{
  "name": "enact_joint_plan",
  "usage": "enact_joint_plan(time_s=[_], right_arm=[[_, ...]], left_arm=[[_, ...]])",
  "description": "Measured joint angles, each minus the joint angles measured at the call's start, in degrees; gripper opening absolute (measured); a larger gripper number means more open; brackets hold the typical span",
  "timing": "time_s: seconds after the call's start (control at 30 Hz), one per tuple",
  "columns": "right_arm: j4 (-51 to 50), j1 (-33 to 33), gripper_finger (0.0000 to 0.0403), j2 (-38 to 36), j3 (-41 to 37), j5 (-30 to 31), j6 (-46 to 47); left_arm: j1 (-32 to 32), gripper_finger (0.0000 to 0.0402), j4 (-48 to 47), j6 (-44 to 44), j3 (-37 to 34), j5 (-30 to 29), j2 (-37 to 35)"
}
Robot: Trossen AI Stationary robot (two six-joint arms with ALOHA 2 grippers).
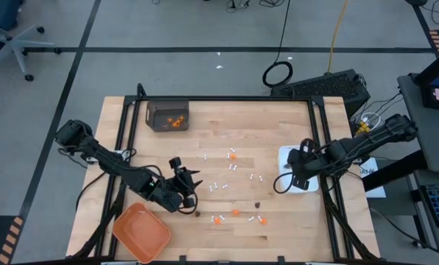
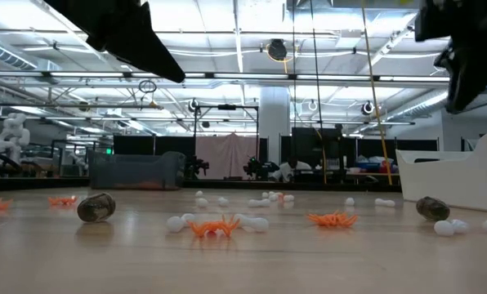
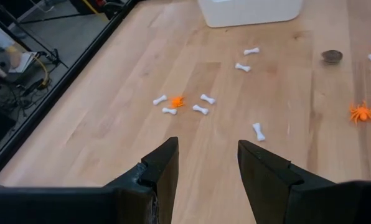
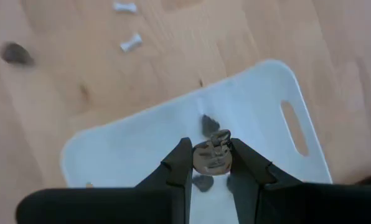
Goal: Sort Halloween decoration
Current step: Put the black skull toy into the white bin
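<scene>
While pincer (image 4: pixel 210 163) grips, bit (image 4: pixel 211 157) upright.

White sticks (image 1: pixel 234 168) and orange bits (image 1: pixel 236 212) dot the tabletop (image 1: pixel 278 228) mid-frame; orange tray (image 1: pixel 141 232) lower left, left gripper (image 1: pixel 184 179) beside it, right gripper (image 1: pixel 292 177) over the white dish (image 1: pixel 284 156).

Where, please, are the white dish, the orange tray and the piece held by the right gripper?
white dish (image 4: pixel 266 118): right wrist view, on the tabletop.
orange tray (image 1: pixel 141 232): high view, on the tabletop.
dark round piece (image 4: pixel 211 157): right wrist view, its middle, between the right gripper's fingers.
</scene>
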Motion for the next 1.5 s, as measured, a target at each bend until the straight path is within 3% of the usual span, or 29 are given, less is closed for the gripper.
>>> enact_joint_plan(time_s=[0.63,0.83,1.17,1.5], right_arm=[[7.6,-0.1,0.0053,0.6,-13.9,-1.6,6.7],[10.1,-0.1,0.0079,3.2,-16.4,-1.6,7.3],[7.8,-0.1,0.0156,5.1,-15.1,-1.4,8.5],[7.9,-0.1,0.0158,5.7,-5.0,0.3,6.6]], left_arm=[[0.0,0.0164,0.1,0.0,0.0,0.0,0.0],[0.0,0.0164,0.1,-0.1,0.0,0.0,0.0],[0.0,0.0164,0.2,-1.6,0.0,0.2,0.0],[0.0,0.0164,1.9,-1.7,0.0,1.6,0.0]])
